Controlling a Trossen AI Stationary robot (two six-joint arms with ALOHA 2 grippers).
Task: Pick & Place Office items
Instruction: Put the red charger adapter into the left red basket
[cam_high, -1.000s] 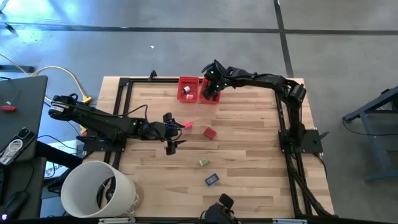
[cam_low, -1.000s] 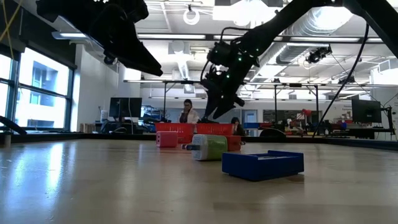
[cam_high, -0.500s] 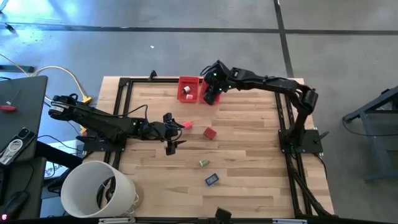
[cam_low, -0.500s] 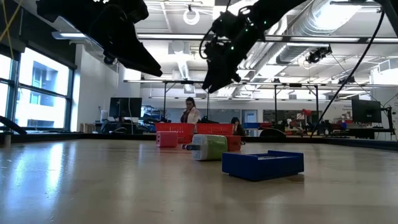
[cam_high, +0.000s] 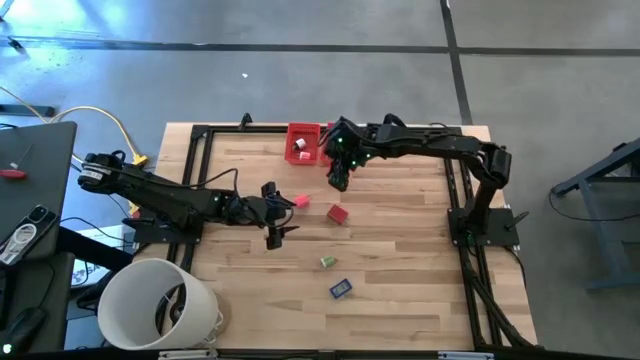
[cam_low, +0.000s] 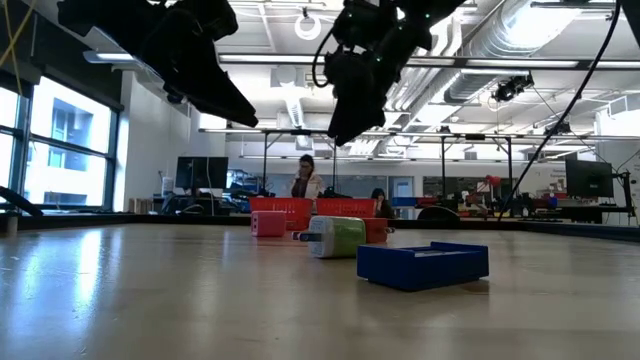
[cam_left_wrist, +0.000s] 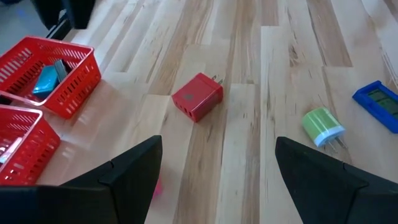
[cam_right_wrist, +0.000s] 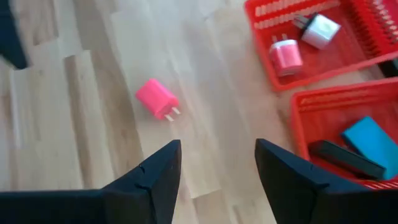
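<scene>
nearest us lay the blue piece (cam_high: 340, 288) and green piece (cam_high: 326, 262); beyond, our left gripper (cam_high: 276, 213) hung spread, empty, near the pink piece (cam_high: 302, 201) and red piece (cam_high: 337, 213); farthest, our right gripper (cam_high: 338, 176) hovered parted, empty, beside the red bins (cam_high: 303, 131).

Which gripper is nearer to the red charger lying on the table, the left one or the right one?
Roughly equal; the right gripper may be slightly nearer, just bin-side of the red charger. The left gripper, open, sits level with it toward the left arm.
</scene>
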